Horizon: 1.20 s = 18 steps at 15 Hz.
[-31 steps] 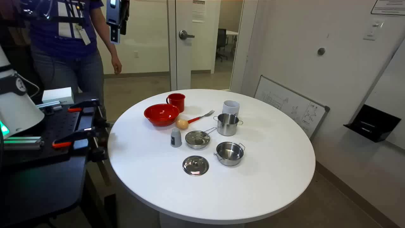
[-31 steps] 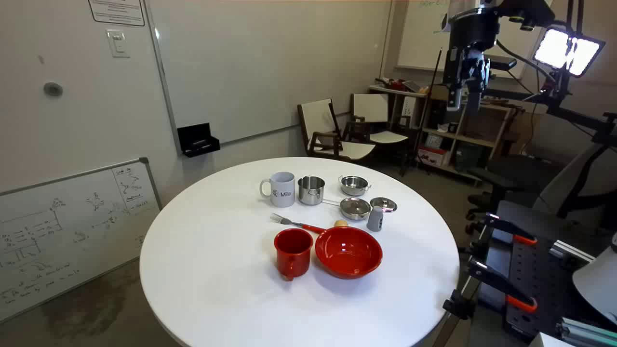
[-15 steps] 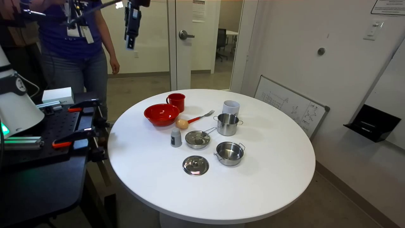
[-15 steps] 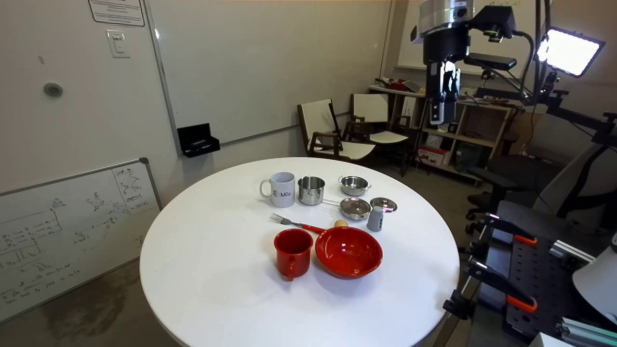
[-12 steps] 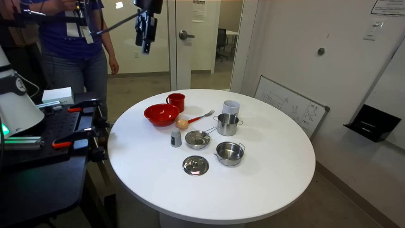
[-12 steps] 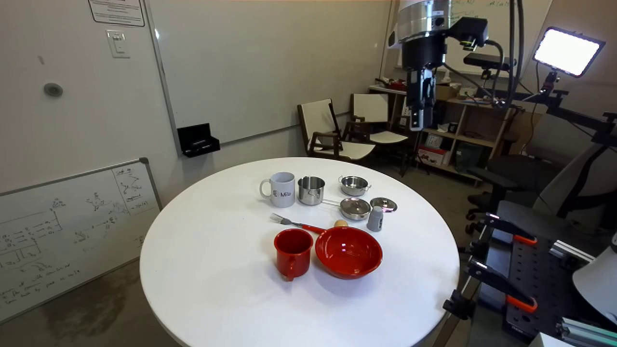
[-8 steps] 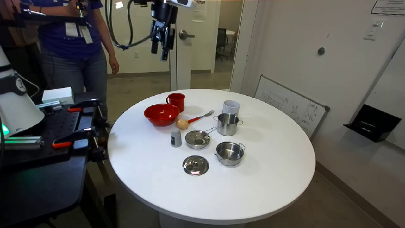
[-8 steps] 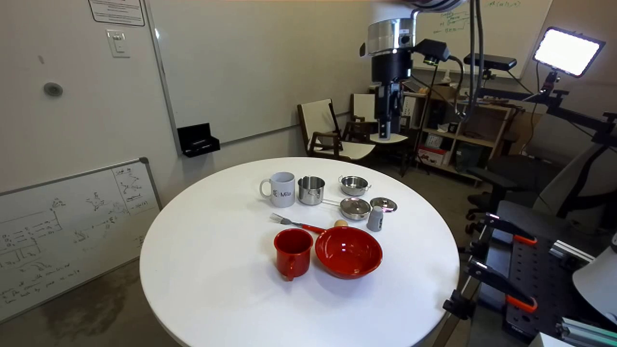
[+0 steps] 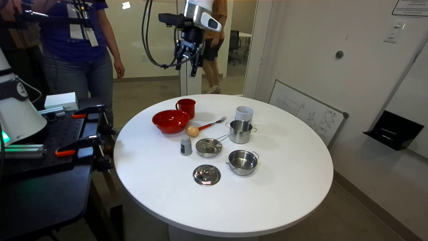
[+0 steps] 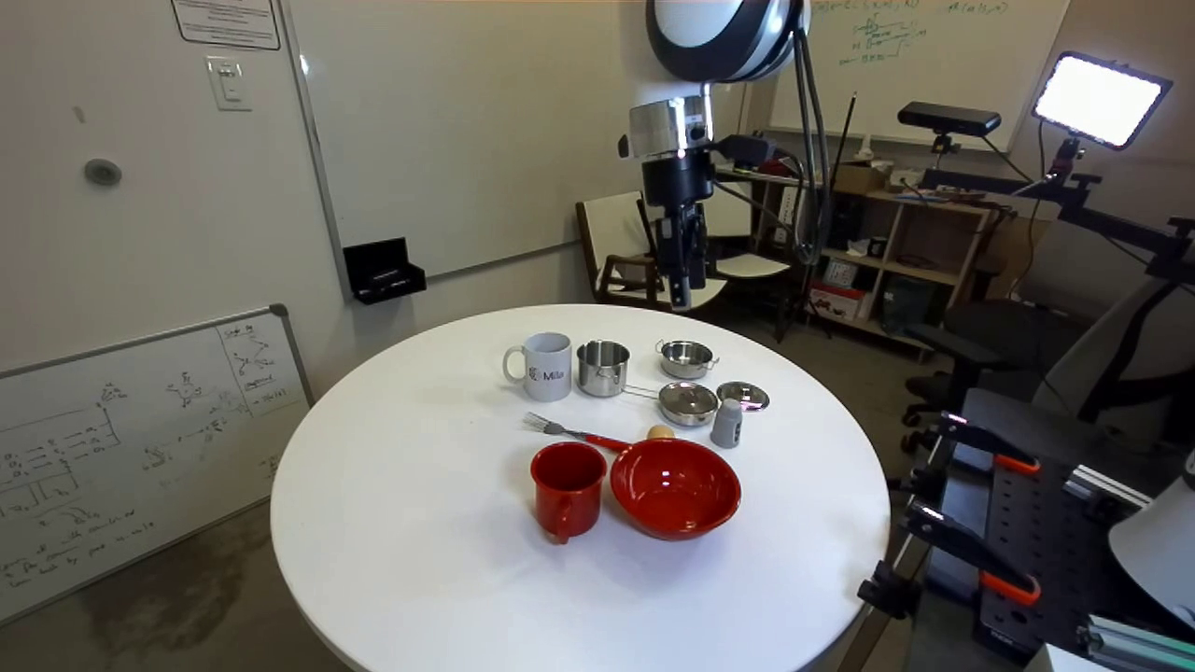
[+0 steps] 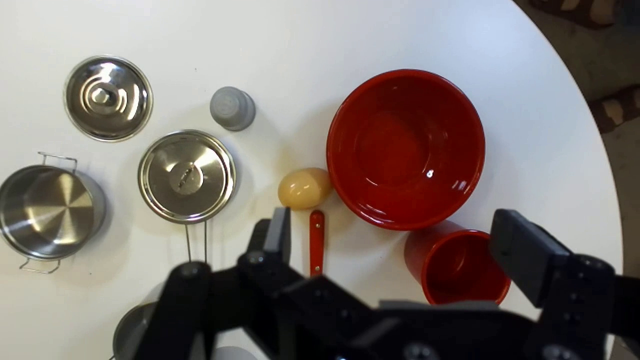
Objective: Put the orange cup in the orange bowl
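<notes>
Over worktop (image 10: 420,579), tool (image 11: 392,230) hangs w/ jaws wide apart, nothing held, prob. b/c it must straddle orange cup (image 10: 569,495) next; cup's upright just beside orange bowl (image 10: 675,490), not yet in.

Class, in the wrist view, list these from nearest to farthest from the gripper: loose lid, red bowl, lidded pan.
1. Red bowl, right of centre.
2. Lidded pan, left of centre.
3. Loose lid, farther off, upper left.
</notes>
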Motion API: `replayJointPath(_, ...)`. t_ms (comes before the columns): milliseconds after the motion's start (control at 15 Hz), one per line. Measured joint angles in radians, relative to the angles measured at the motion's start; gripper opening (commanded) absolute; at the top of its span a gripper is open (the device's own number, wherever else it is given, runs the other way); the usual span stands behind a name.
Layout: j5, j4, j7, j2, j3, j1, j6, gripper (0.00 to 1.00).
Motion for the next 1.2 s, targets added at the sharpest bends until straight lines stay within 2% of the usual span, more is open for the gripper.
replayJointPath(467, -0.002, 0.023, -0.002, 0.025, 0.001, -0.004, 0.008, 1.00)
replayJointPath(800, -0.002, 0.044, -0.002, 0.111, 0.012, 0.000, 0.169, 1.00)
replayJointPath(1200, 0.006, 0.145, 0.013, 0.282, 0.051, 0.014, 0.310, 1.00)
